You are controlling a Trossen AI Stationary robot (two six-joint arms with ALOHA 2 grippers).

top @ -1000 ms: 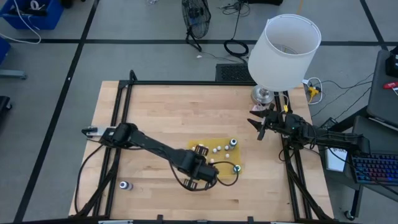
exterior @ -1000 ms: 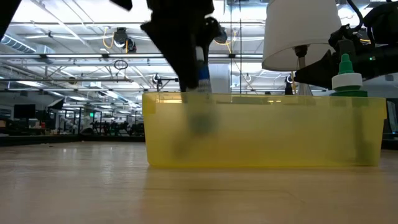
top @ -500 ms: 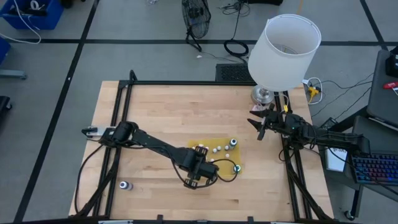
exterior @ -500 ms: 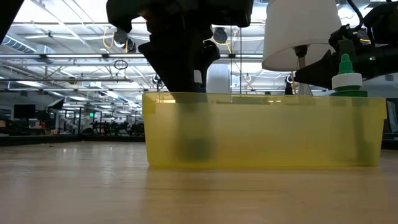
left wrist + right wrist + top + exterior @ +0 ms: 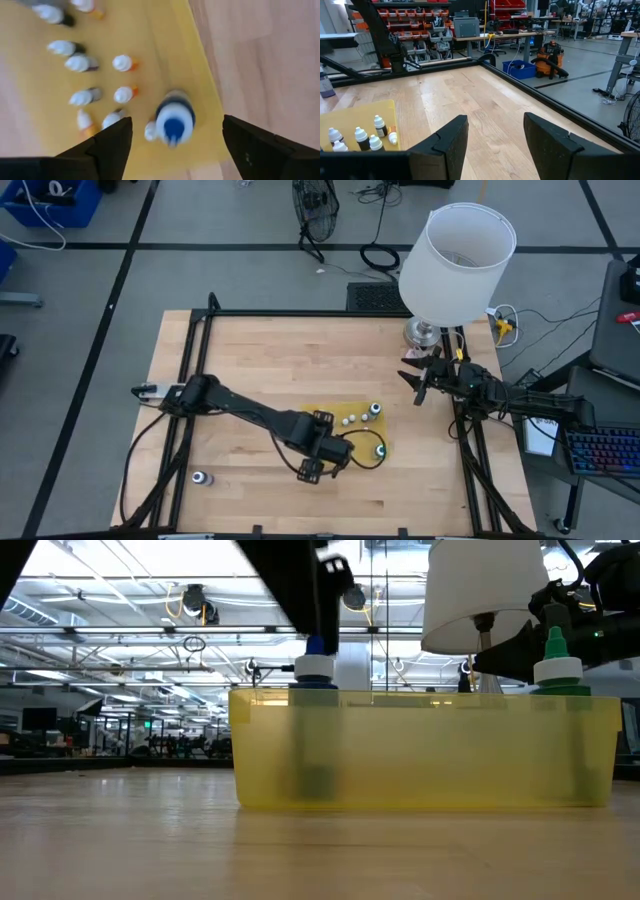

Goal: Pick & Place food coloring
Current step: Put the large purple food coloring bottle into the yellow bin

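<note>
Left gripper (image 5: pixel 172 142) hung over the flat yellow plastic tray (image 5: pixel 165 55), fingers (image 5: pixel 110 145) apart with nothing between them; a dark blue-capped food coloring bottle (image 5: pixel 174 117) stood upright on the tray directly below, between the fingers' lines, long axis vertical; small whitish dropper bottles (image 5: pixel 80 64) just beside; one stray bottle (image 5: pixel 200 478) sat on the wooden desk (image 5: pixel 280 360), nearer the left arm; right gripper (image 5: pixel 418 380) waited at the desk edge, fingers apart, empty.

Translucent yellow tray (image 5: pixel 420 750) on pale blond wood table (image 5: pixel 270 370), framed in black. Inside, small white-capped food coloring bottles (image 5: pixel 80 62), some orange-bodied, some dark; one larger bottle (image 5: pixel 173 117) white with a blue tip. Green-tipped white cap (image 5: pixel 557 660) at the tray's far end. White lampshade (image 5: pixel 457 260). Both arms black.
</note>
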